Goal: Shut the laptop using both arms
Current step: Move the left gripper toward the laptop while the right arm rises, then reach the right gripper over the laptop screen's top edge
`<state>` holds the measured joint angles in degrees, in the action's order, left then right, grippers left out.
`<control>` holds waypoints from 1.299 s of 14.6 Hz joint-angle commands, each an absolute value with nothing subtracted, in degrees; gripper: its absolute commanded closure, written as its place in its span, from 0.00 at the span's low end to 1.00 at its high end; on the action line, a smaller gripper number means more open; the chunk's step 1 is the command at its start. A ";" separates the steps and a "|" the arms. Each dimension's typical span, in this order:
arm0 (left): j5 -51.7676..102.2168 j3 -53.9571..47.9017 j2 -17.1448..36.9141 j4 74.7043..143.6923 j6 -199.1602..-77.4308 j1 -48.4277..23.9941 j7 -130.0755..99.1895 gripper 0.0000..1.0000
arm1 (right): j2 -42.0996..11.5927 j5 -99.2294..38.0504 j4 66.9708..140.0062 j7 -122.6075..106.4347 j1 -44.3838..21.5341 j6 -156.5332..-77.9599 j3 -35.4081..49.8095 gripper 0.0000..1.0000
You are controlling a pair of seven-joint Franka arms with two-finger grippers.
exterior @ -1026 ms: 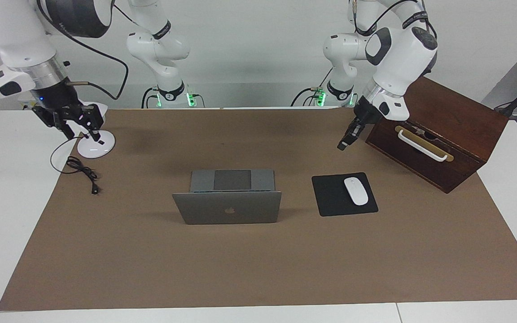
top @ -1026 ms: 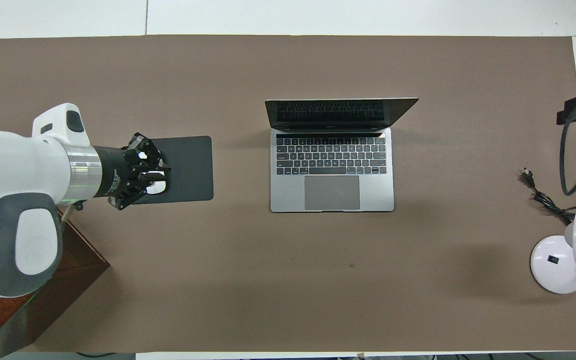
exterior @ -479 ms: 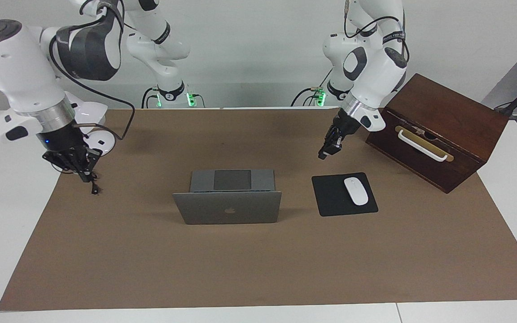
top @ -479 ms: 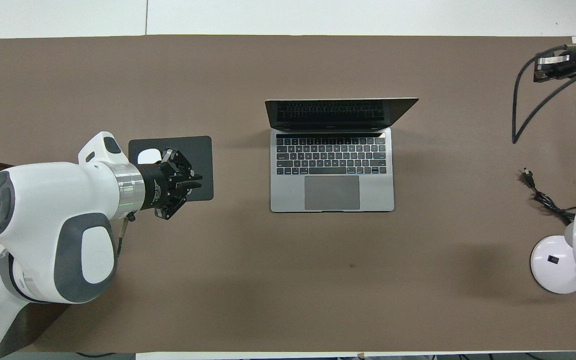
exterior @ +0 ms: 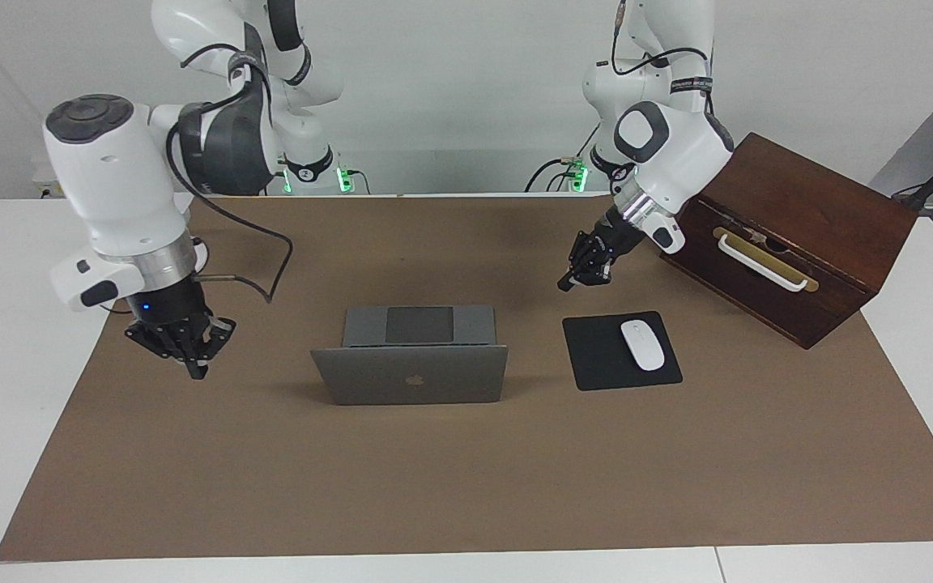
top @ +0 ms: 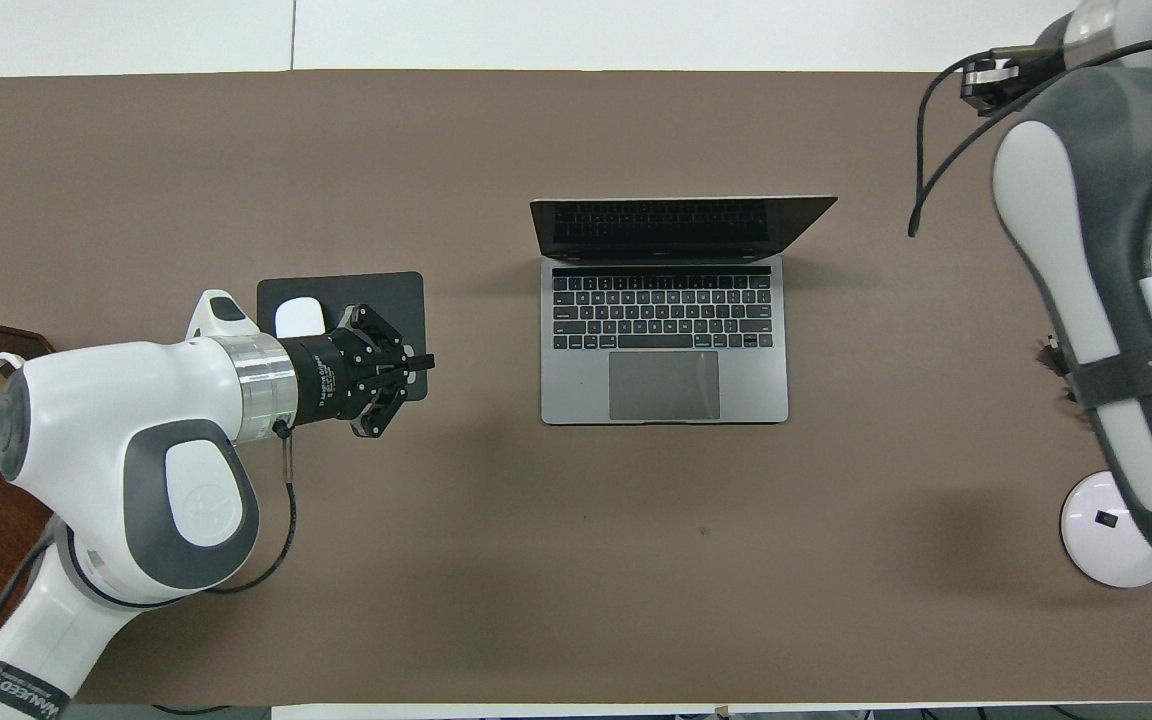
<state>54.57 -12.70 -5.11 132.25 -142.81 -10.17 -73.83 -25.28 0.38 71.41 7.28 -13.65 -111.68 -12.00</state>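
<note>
**Both arms up, laptop open between them**

Facing view: the laptop [exterior: 410, 363] sat mid-frame on the brown mat [exterior: 466, 486], lid upright w/ its logo side toward the camera, deck stretching up-frame toward the robots. Its long axis ran across the frame. The right gripper [exterior: 195, 368] hung at center-left, off one short end of the lid, fingertips clenched together and holding nothing. The left gripper [exterior: 568, 282] hung right of center and higher in frame, over bare mat just above the mouse pad [exterior: 596, 356], also clenched, empty. Neither touched the laptop. My read: the right gripper was nearer the lid edge; both would need to come in toward the lid's top edge from the two ends. A wooden box [exterior: 790, 235] stood at upper right and a white mouse [exterior: 642, 344] lay on the pad.

Overhead view: the laptop [top: 664, 310] was at center, screen tilted toward the top of frame, keyboard and trackpad showing, though the facing view hid the keyboard. The left gripper [top: 424, 362] covered the pad's [top: 386, 300] lower corner at left-center, tips pointing at the laptop. The right arm [top: 1116, 330] filled the right edge; its gripper showed at upper right. The lamp base [top: 1101, 545] showed at lower right.
</note>
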 commanded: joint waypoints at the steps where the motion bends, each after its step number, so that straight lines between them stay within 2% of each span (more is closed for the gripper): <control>1: 66.05 -12.13 -4.75 135.08 -151.93 -15.01 -78.73 1.00 | -27.51 -1.04 69.26 9.93 -19.75 -112.59 -17.73 1.00; 6: 81.09 -12.13 -0.28 134.91 -163.98 -23.10 -80.07 1.00 | -28.47 -5.89 69.35 11.69 -28.55 -113.02 -23.55 1.00; 9: 92.08 -12.13 2.02 134.21 -165.41 -24.69 -79.72 1.00 | -28.83 -9.12 70.05 12.74 -33.65 -114.52 -27.76 1.00; 13: 97.37 -12.13 5.09 132.63 -166.98 -26.97 -79.63 1.00 | -28.83 -16.24 73.91 15.03 -43.75 -114.61 -37.69 1.00; 19: 97.65 -12.04 10.19 129.91 -169.62 -30.23 -79.54 1.00 | -29.18 -17.14 75.05 16.26 -47.54 -115.57 -38.32 1.00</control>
<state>96.41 -12.73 7.13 132.43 -167.21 -28.74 -79.38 -29.13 -15.72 73.43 14.86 -45.20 -113.69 -36.94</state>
